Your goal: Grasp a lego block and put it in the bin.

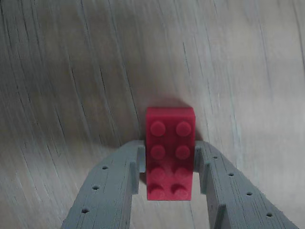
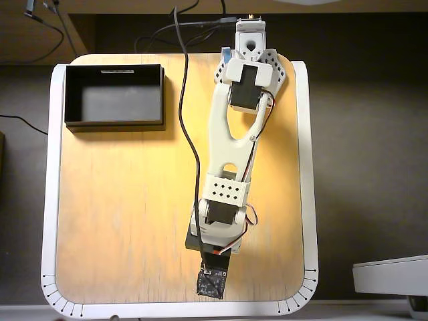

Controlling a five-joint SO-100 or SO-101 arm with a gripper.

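In the wrist view, the red lego block (image 1: 170, 152) lies lengthwise between my two grey fingers, studs up, above the pale wood table. My gripper (image 1: 170, 149) presses it on both long sides at its middle; I cannot tell whether it rests on the table or is just off it. In the overhead view, my white arm (image 2: 231, 134) reaches toward the table's front edge and covers the gripper and the block. The black bin (image 2: 67, 93) stands at the back left corner of the table, empty, well away from the gripper.
The wooden tabletop (image 2: 120, 200) has a white raised border (image 2: 48, 200). A black cable (image 2: 190, 134) runs along the table beside the arm. A white object (image 2: 391, 274) sits off the table at lower right.
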